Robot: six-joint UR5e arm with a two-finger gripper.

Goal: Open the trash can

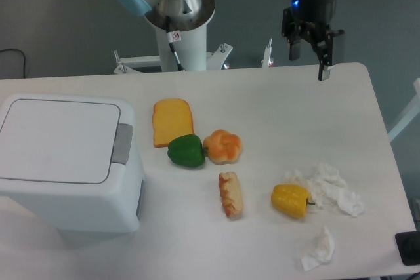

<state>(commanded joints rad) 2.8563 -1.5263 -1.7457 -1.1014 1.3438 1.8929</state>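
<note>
Hanging above the far edge of the desk (275, 103), the hand (310, 54) has its fingers spread and holds nothing. Well apart from the hand, far across the desk toward the near corner, sits the trash can (69, 162), its flat lid (58, 139) down and its grey push tab (122, 143) untouched. Between the hand and the trash can lie toast (172, 122) and a green pepper (186, 151). By my judgement nothing of the opening is done; the whole reach and press remain

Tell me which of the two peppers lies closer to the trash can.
The green pepper, beside the bread slice; the yellow pepper sits far right by the crumpled tissue, away from the trash can.
</note>
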